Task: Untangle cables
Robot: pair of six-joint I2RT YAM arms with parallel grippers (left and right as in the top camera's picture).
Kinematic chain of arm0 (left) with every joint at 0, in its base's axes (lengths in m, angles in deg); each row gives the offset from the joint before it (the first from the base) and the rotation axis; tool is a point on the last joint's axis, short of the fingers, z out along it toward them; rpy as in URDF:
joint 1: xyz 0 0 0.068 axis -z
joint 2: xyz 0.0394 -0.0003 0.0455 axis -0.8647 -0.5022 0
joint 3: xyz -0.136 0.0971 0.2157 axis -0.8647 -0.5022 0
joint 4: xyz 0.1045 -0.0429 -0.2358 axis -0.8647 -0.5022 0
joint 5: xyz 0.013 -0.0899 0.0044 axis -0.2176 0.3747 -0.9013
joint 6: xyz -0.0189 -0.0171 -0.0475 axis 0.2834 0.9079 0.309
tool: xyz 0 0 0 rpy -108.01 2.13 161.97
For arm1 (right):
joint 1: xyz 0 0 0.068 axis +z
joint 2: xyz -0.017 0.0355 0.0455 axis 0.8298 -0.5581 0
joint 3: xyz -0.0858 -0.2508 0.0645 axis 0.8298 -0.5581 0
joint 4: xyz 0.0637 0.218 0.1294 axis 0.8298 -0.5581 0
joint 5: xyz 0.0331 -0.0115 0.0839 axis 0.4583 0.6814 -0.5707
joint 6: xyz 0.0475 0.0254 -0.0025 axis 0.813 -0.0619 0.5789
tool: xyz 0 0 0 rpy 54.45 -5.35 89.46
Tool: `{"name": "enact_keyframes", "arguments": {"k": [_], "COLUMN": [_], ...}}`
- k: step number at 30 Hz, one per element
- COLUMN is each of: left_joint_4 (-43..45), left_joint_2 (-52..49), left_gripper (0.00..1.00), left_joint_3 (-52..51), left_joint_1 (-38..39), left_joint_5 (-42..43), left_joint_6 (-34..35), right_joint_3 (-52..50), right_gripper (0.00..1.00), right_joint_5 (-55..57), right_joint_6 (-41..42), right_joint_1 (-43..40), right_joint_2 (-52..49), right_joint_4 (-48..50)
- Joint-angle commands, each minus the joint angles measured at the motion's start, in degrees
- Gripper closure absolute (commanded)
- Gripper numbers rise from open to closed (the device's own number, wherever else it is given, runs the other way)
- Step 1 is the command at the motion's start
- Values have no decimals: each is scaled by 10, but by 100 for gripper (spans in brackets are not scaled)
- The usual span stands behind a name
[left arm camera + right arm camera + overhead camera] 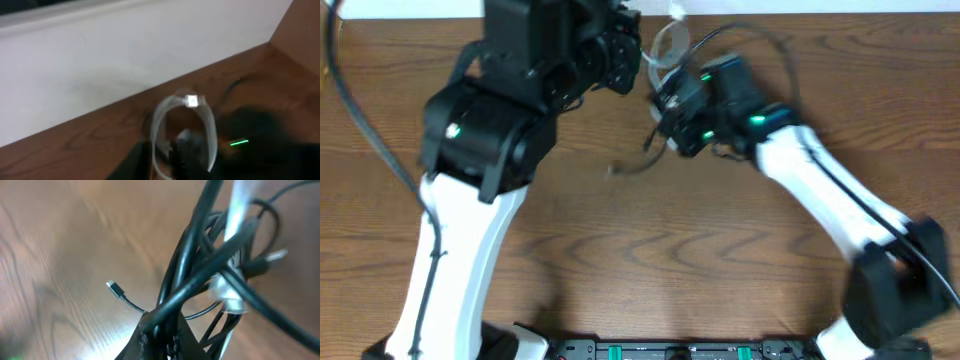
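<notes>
The white cable point(669, 42) forms a loop at the table's far edge, between both grippers. In the left wrist view the white cable point(210, 125) loops up from my left gripper point(172, 162), which is slightly open. The black cable point(638, 165) trails a loose end onto the wood below the right gripper point(665, 105). In the right wrist view my right gripper point(165, 330) is shut on a bundle of black cable point(187, 260) strands, with a white strand point(239, 205) crossing them and a small plug point(114, 288) hanging free.
A white wall surface point(125, 50) borders the far edge of the wooden table point(670, 260). The robot bases and a black rail point(670, 350) sit at the front edge. Thick arm wiring point(360, 110) runs at the left.
</notes>
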Motion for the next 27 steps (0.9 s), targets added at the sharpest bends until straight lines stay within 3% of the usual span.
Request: {"name": "enact_keyframes", "arguments": {"k": [1, 4, 11, 15, 20, 27], "left_joint_4": [-1, -1, -1, -2, -5, -5], "left_joint_2": [-27, -41, -50, -54, -75, -111], "left_gripper": [59, 46, 46, 41, 39, 40], "left_joint_3": [8, 8, 8, 7, 7, 6], "left_joint_1": [1, 1, 1, 0, -13, -26], "left_joint_5": [-5, -5, 3, 13, 110, 183], "left_joint_6": [-9, -9, -17, -26, -40, -75], "right_joint_3": [5, 5, 5, 5, 5, 5], "right_gripper": [99, 99, 99, 99, 99, 99], "right_joint_5": [19, 58, 65, 39, 3, -31], "right_joint_6": [-14, -24, -32, -32, -49, -67], "right_joint_1": [-24, -44, -59, -59, -59, -80], "right_joint_2": [77, 123, 160, 165, 185, 239], "right_joint_4": [-20, -55, -75, -77, -75, -67]}}
